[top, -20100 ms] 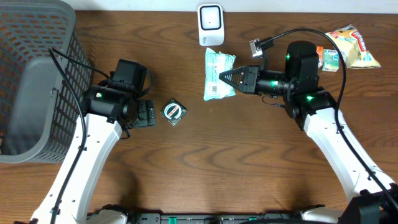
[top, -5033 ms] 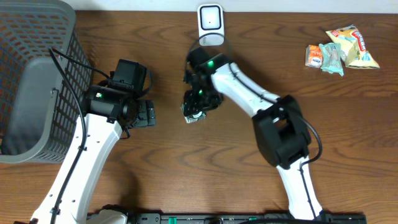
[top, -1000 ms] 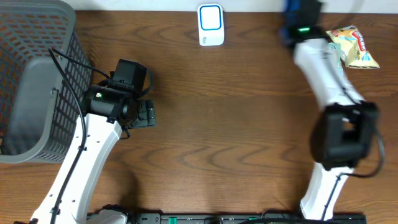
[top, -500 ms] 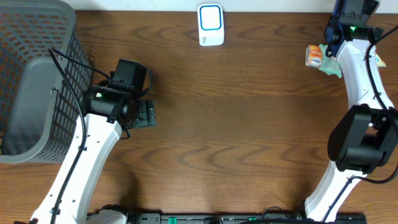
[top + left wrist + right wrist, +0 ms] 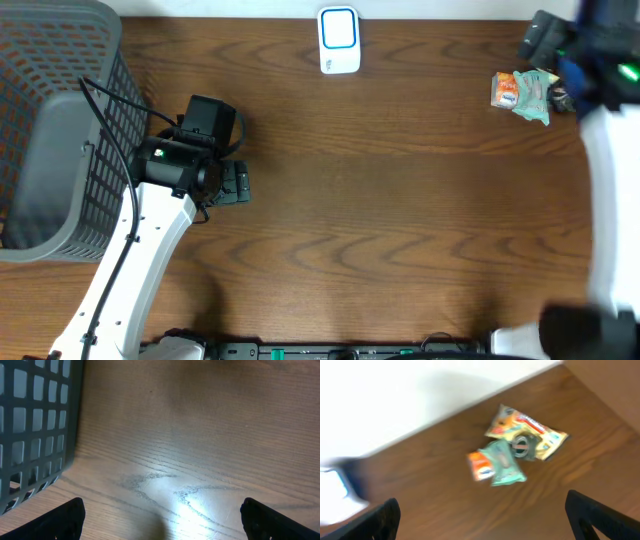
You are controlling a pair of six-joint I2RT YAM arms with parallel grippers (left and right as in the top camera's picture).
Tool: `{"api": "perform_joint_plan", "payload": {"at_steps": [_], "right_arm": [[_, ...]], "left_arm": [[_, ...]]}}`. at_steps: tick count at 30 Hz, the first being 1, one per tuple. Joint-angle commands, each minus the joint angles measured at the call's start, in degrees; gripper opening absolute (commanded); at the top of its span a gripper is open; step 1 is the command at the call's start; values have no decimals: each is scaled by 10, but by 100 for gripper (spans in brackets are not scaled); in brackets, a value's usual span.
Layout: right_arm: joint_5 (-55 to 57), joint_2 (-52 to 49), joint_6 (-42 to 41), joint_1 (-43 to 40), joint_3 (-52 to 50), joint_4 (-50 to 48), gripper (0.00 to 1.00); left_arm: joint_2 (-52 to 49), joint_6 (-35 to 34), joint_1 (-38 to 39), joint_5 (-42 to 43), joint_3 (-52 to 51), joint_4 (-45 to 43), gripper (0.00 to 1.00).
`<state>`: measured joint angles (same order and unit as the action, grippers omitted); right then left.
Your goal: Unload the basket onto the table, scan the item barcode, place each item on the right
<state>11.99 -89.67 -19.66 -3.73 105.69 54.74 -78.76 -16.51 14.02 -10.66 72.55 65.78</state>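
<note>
The white barcode scanner (image 5: 339,40) stands at the table's back edge. Several items lie in a pile at the back right: an orange packet (image 5: 505,92), a teal packet (image 5: 502,462), a yellow packet (image 5: 525,427) and a small round black-wrapped item (image 5: 522,445) on top of it. My right gripper (image 5: 485,522) is open and empty, above that pile. The right arm (image 5: 605,70) is blurred and covers the yellow packet from overhead. My left gripper (image 5: 162,520) hangs open over bare wood, left of centre (image 5: 237,184).
A large grey mesh basket (image 5: 50,130) fills the left side, its wall (image 5: 35,425) close to my left fingers. The white wall runs behind the table's back edge in the right wrist view.
My right arm has swung rightward and toward the back edge to above the pile, and its jaws have widened to fully open. The left arm has not moved.
</note>
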Motion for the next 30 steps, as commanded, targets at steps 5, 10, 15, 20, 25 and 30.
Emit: {"api": "perform_joint_plan", "payload": {"at_steps": [5, 10, 15, 20, 25, 30], "right_arm": [[-121, 184, -26, 24, 2, 150, 99], [-130, 284, -26, 68, -26, 225, 99], [-130, 360, -26, 84, -47, 377, 99], [-130, 400, -26, 84, -50, 421, 99], [-65, 423, -9, 83, -50, 425, 99], [-3, 429, -9, 83, -50, 425, 99]], "left_arm": [[-2, -1, -2, -5, 0, 2, 98], [-2, -1, -2, -5, 0, 2, 98], [-2, -1, -2, -5, 0, 2, 97], [-2, -1, -2, -5, 0, 2, 98], [-2, -1, -2, -5, 0, 2, 98], [-2, -1, -2, -5, 0, 2, 98]]}}
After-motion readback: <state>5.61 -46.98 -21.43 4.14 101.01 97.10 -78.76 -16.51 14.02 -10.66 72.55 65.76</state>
